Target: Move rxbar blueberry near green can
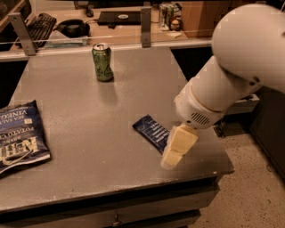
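The rxbar blueberry (150, 130), a flat dark blue wrapper with white text, lies at an angle on the grey table (89, 111), right of centre near the front. The green can (102, 62) stands upright at the far middle of the table, well apart from the bar. My gripper (171, 159), cream-coloured, hangs from the big white arm (231, 71) and points down at the bar's right end, covering part of it. I cannot tell whether it touches the bar.
A large blue potato chip bag (18, 136) lies at the table's left edge. Behind the table runs a rail with posts (145, 20), then a desk with a keyboard (38, 23), headphones and small cans (167, 11). The table's right edge drops to the floor.
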`<act>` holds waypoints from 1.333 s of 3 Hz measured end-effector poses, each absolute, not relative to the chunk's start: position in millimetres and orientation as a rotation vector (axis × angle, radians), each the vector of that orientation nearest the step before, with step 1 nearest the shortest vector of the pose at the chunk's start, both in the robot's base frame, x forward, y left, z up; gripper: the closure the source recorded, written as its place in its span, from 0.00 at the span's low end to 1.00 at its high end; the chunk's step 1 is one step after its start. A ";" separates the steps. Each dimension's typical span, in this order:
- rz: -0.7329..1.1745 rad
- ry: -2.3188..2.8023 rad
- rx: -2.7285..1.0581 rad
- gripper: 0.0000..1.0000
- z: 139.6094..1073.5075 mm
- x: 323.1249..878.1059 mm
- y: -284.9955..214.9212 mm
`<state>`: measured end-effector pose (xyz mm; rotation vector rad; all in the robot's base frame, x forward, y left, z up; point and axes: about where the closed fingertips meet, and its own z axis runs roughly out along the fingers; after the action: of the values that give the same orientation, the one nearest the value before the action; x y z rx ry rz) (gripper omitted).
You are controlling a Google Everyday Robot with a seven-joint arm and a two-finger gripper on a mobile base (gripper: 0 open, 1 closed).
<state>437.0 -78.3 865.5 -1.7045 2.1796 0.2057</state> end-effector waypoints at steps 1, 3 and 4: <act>0.294 2.180 -1.682 0.00 840.4 441.7 -52.7; 0.350 2.172 -1.634 0.39 817.5 450.3 -39.1; 0.348 2.170 -1.631 0.61 821.4 451.8 -39.7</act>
<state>451.8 -39.7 821.4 -1.6310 2.1698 0.3480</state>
